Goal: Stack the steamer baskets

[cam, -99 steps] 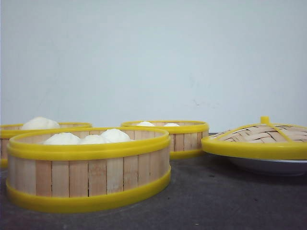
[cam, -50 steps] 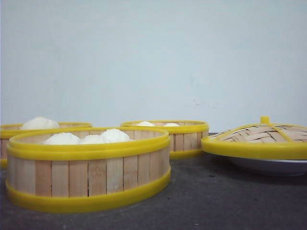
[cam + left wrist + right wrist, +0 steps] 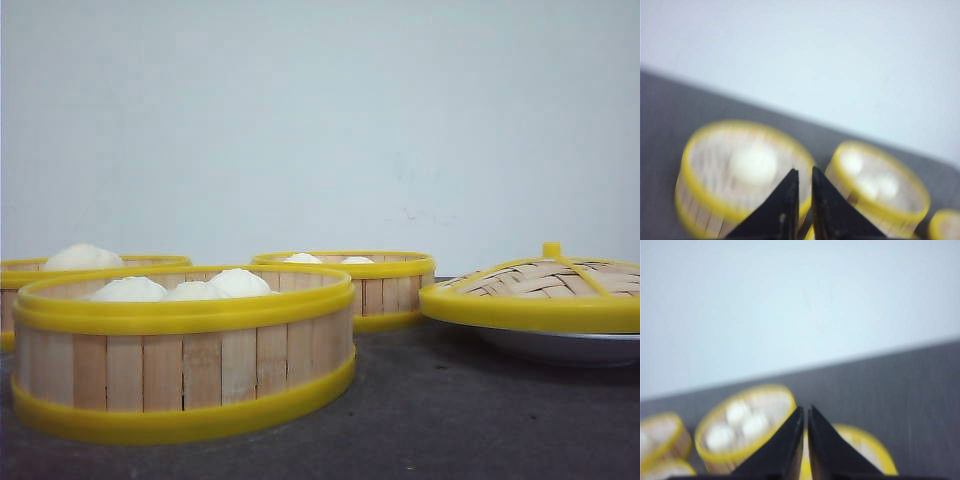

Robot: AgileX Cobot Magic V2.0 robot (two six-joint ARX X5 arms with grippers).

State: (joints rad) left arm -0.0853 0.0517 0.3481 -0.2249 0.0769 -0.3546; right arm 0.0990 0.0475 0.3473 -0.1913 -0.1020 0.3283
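Left claw (image 3: 802, 175) is up off the table, its two black fingers pinched nearly together with only a sliver of light between them, nothing in them. Right claw (image 3: 805, 412) looks the same: clenched, empty, touching nothing. Beyond the tips, blurred, sit the baskets. From the front, all three rest apart on the dark table (image 3: 450, 420), none stacked: the near basket (image 3: 185, 355) with white buns (image 3: 190, 288), the far-left basket (image 3: 20, 275) behind it, the middle basket (image 3: 385, 285) further back. The lid (image 3: 540, 290) rests on a white plate (image 3: 570, 347) at right. To start well, I'd say spread the fingers wide first, come down square over a rim, grip it and lift level so the buns stay put.
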